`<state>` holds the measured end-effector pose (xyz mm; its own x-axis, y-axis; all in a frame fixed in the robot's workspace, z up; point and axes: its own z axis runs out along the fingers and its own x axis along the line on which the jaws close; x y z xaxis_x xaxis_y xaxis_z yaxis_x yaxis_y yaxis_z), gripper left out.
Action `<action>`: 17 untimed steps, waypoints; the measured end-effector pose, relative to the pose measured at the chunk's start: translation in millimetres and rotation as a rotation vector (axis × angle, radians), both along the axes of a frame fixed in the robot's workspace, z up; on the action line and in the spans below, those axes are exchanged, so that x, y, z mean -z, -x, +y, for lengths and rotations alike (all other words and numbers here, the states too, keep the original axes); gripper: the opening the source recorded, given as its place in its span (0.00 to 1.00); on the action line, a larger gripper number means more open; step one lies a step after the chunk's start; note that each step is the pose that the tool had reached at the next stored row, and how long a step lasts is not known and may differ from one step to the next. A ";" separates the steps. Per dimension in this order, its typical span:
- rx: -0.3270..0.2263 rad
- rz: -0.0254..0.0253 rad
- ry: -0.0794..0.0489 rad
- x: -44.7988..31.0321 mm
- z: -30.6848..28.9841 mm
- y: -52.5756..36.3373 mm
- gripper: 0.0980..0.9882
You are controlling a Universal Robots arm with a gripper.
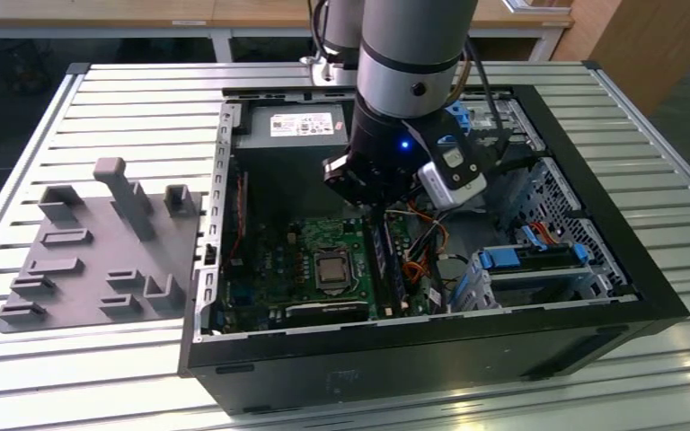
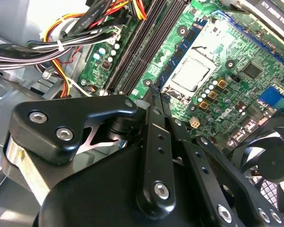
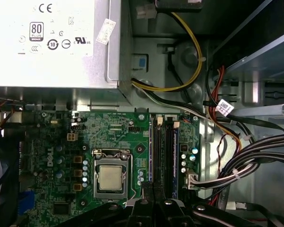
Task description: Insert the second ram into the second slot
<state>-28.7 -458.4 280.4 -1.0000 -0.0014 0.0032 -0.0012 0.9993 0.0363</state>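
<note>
The fingers (image 2: pixel 154 101) of the gripper (image 2: pixel 154 90) are drawn close together. In the second wrist view we see the near end of the second ram (image 2: pixel 180 52) meeting their tips, so we read them as pinching that thin blue stick. The contact itself is hidden behind the linkage.

Around them lies the green motherboard (image 3: pixel 109 132) inside the open computer case (image 1: pixel 441 359). The processor socket (image 3: pixel 109 176) sits on one side of the black memory slots (image 3: pixel 162 156) and a row of capacitors (image 3: pixel 184 158) on the other. Beyond the capacitors a cable bundle (image 3: pixel 255 156) of black, red and yellow wires runs alongside the slots, near them but off the slot row. The power supply (image 3: pixel 52 42) sits past one end of the slots, and a fan (image 2: pixel 270 161) lies beyond the socket.

From the fingertips the blue stick, dotted with dark chips, stretches away in line with the slots. We cannot tell which slot it is over, or whether it touches one.

In the exterior view the arm (image 1: pixel 411 54) drops steeply into the case, wrist downward, with the gripper above the slots' end nearer the power supply. The case stands on a slatted table (image 1: pixel 141 99), with a grey fixture plate (image 1: pixel 93 260) beside it on the exterior view's left.
</note>
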 end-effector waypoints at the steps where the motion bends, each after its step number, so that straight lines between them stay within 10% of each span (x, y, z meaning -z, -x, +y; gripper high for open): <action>1: 0.000 -0.0001 0.000 0.6 0.0 0.0 0.02; 17: 0.000 0.0060 0.000 9.6 -1.5 0.0 0.02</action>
<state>-28.7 -459.9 270.8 -1.0000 -0.0014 0.0093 -0.0011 0.9993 0.0367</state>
